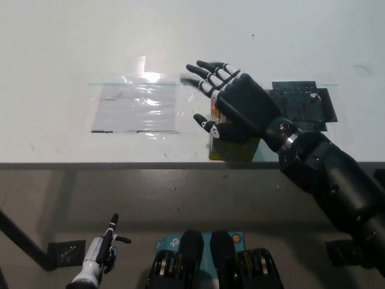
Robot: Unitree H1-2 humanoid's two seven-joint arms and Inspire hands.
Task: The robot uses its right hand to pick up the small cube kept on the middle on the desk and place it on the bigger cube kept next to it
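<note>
1. Right robot hand (237,105): black, fingers spread apart and extended toward the far left, holding nothing. It hovers over the near middle of the counter (60,48), its arm entering from the lower right.
2. Bigger cube (231,147): multicoloured, with yellow and orange faces showing, sitting at the counter's near edge directly under the palm. Most of its top is covered by the robot hand.
3. Small cube (214,110): only a thin coloured sliver shows beneath the fingers, apparently above the bigger cube; whether it rests squarely there cannot be told.
4. Clear plastic sheet (135,108): lying flat on the counter, left of the cubes, catching glare.
5. Dark mat (307,102): on the counter to the right, partly behind the wrist.
6. Left robot hand (99,253): white, resting below the counter edge at lower left; one finger pointing up and the thumb sticking out; the state of the other fingers cannot be told.
</note>
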